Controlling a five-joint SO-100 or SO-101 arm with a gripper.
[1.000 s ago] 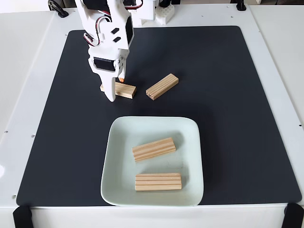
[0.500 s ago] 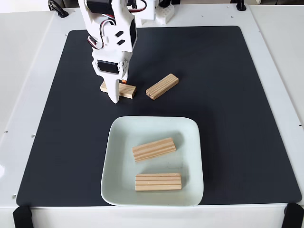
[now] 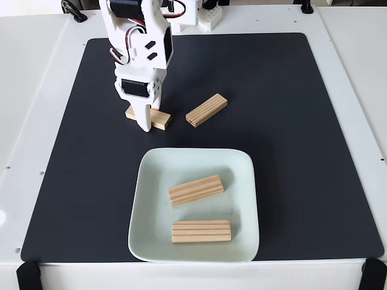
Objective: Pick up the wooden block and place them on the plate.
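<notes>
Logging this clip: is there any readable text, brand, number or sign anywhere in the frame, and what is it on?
None: no word, number, brand or sign can be read.
White robot arm with its gripper: plain, no marking.
Light-tan grooved wooden blocks: only grooves and grain.
Pale mint-green square plate: blank.
Black mat: blank.

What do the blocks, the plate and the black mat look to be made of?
Blocks: pale unfinished wood, with visible grain and grooves. Plate: mint green, smooth, faintly glossy; ceramic or melamine, can't tell. Mat: matte black, no glare, probably rubber or foam.
</notes>
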